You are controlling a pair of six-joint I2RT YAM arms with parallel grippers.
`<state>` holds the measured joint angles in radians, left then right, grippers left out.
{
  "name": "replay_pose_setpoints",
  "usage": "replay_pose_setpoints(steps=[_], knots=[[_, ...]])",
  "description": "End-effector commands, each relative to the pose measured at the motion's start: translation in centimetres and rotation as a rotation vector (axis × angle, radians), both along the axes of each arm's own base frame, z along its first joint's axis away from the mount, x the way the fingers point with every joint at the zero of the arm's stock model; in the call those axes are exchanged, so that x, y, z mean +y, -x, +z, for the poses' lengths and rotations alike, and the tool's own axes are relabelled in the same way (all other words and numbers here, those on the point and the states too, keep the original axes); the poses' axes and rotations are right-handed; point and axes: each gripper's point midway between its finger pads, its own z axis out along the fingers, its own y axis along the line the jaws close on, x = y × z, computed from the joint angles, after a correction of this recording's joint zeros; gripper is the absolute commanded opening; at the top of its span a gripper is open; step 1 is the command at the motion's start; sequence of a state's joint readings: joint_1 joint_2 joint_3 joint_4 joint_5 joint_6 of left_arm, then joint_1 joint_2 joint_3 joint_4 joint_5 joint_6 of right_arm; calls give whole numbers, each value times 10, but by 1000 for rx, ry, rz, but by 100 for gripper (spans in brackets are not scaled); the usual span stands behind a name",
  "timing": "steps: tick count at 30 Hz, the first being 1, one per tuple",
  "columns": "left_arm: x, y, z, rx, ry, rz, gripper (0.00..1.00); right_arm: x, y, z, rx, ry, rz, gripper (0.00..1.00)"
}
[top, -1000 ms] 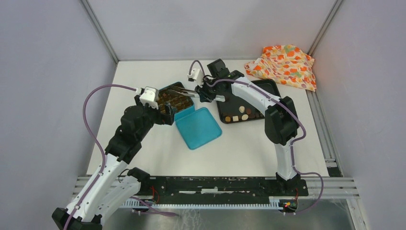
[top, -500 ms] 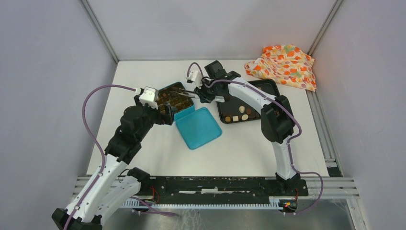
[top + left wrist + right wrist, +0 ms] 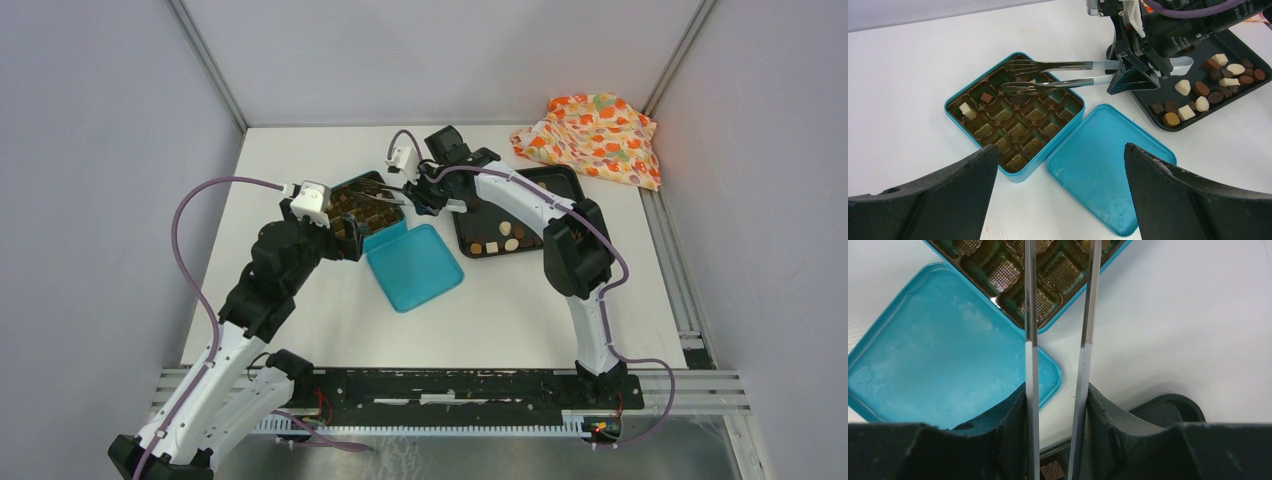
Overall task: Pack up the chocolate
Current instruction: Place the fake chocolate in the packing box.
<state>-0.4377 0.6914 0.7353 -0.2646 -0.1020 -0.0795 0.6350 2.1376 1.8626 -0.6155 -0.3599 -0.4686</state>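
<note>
The chocolate (image 3: 1208, 95) lies as several brown and cream pieces in a black tray (image 3: 560, 180), also seen from above (image 3: 505, 238). A cream piece (image 3: 967, 110) and a brown piece (image 3: 986, 97) sit in cells of the open teal tin (image 3: 1015, 170) (image 3: 365, 208). My right gripper (image 3: 1055, 395) (image 3: 430, 192) is shut on metal tongs (image 3: 1063, 72) (image 3: 1030, 315). The tong tips reach over the tin's far cells, spread apart. Nothing is held between them. My left gripper (image 3: 1059, 150) (image 3: 345, 238) hangs open above the tin's near corner and the lid, touching nothing.
The teal lid (image 3: 413, 266) (image 3: 948, 370) lies flat beside the tin, toward the near side. An orange flowery cloth (image 3: 592, 135) is bunched at the back right corner. The black tray's rim (image 3: 1168, 410) is just behind my right fingers.
My right gripper has shifted slightly left with the tongs, carrying their tips further over the tin, and the tong arms have spread a little. The left arm has not moved.
</note>
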Motion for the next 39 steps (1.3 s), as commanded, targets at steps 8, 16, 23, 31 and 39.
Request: replay_pose_setpoints(steps=[8, 16, 23, 31, 39], knots=[[3, -1, 17, -44, 13, 14, 100, 2, 14, 55, -78, -87, 48, 43], [4, 0, 19, -52, 18, 14, 100, -28, 39, 77, -109, -120, 51, 43], [3, 1, 19, -53, 21, 11, 100, -84, 49, 72, -121, -134, -10, 43], [2, 1, 18, -50, 20, 5, 100, -180, 47, 57, -85, -211, -194, 43], [1, -1, 16, -40, 16, 6, 100, -272, 47, 37, -81, -178, -431, 43]])
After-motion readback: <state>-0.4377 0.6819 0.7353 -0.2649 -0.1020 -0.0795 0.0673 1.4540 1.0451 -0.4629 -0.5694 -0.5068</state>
